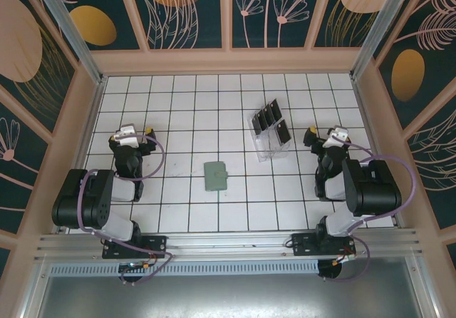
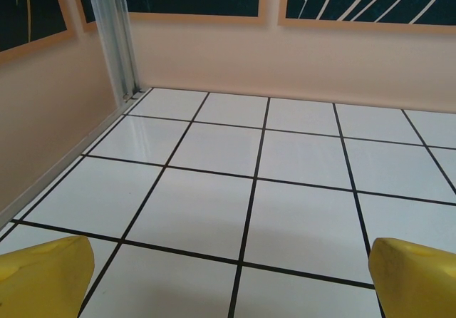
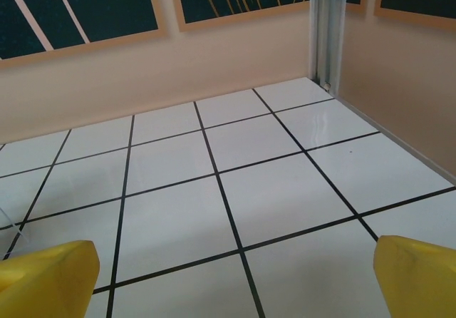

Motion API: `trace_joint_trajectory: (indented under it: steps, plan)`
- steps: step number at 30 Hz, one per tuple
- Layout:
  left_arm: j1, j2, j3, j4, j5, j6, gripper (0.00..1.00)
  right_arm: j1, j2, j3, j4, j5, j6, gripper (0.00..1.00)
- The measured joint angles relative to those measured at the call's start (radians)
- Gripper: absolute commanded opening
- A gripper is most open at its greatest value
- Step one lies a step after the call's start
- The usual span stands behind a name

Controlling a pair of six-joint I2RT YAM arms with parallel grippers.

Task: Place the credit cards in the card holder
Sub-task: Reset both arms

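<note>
The sage-green card holder (image 1: 215,176) lies flat near the middle of the tiled floor. Several dark credit cards (image 1: 270,120) stand in a clear slotted tray (image 1: 265,149) at the back right of centre. My left gripper (image 1: 132,130) rests at the left, well apart from the holder, and is open. Its yellow fingertips (image 2: 44,278) frame bare tiles, with nothing around the left gripper (image 2: 231,282). My right gripper (image 1: 325,132) sits just right of the tray, open. Its yellow fingertips (image 3: 417,277) stand wide apart, and the right gripper (image 3: 235,282) is empty.
Peach walls (image 1: 228,61) with dark leaf-patterned panels close the floor in on three sides. Metal corner posts (image 2: 114,36) (image 3: 326,29) stand at the back corners. A metal rail (image 1: 228,245) runs along the near edge, where both arm bases are bolted.
</note>
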Motion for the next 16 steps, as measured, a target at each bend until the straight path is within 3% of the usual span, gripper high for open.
trace_joint_trajectory:
  steps: [16]
  plan:
    - [0.006, 0.000, 0.000, 0.000, 0.014, -0.007, 0.99, 0.010, 0.000, 0.000, -0.019, -0.005, -0.001, 0.99]
